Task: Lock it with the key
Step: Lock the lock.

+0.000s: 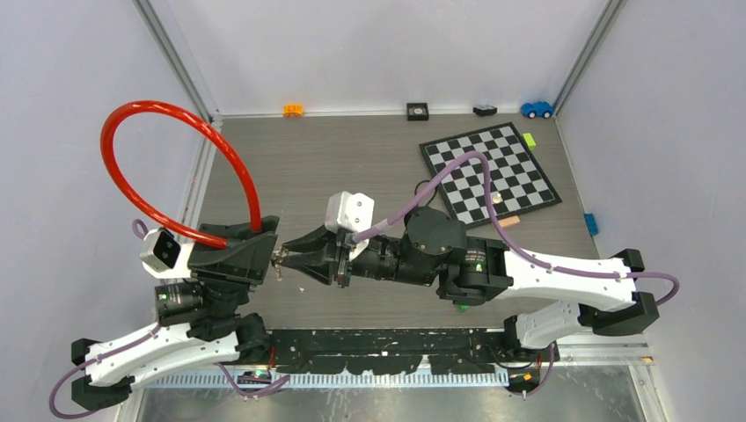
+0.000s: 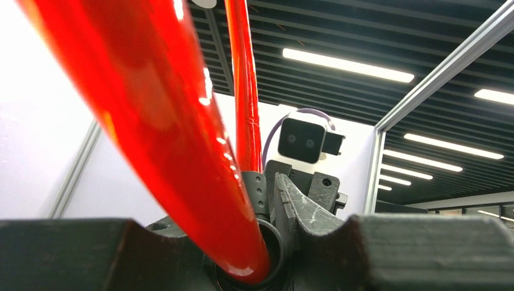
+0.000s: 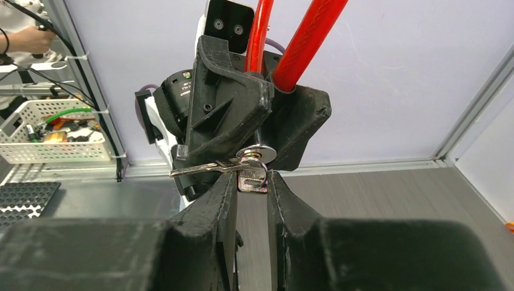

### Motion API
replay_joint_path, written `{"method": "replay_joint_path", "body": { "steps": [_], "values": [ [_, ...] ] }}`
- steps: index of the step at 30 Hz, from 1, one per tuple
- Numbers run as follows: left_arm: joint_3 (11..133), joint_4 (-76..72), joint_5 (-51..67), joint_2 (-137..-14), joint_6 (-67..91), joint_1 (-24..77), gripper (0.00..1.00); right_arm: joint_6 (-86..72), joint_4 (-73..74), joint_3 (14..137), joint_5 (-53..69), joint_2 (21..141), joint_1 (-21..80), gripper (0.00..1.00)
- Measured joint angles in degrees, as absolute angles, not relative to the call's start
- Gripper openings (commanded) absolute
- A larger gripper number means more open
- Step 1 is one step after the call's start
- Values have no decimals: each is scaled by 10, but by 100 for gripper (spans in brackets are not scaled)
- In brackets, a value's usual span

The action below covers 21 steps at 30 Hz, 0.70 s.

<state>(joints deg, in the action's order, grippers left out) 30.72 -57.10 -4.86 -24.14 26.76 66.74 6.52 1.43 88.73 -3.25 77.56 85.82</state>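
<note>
Left of centre in the top view, the red cable lock (image 1: 158,107) is clamped at its black body by the left gripper (image 1: 259,246). Just to the right, the key (image 3: 252,180) is pinched under the lock body by the narrowed right gripper (image 3: 250,185).

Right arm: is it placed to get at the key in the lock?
Likely yes. The key sits in the silver face of the lock, right between the fingers of the right gripper, with nothing in the way; whether they already pinch it is unclear.
</note>
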Motion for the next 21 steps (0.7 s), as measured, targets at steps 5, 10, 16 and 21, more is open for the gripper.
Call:
{"method": "replay_joint_path", "body": {
  "steps": [5, 10, 16, 21],
  "values": [
    [307, -571, -50, -241, 267, 667, 0, 59, 5, 881, -18, 774, 854, 16],
    [307, -558, -44, -242, 265, 667, 0, 106, -49, 823, -2, 748, 853, 50],
    [307, -571, -46, -240, 264, 667, 0, 224, -66, 750, 29, 681, 854, 60],
    [307, -574, -47, -240, 264, 667, 0, 312, -79, 731, 51, 648, 854, 60]
  ]
}}
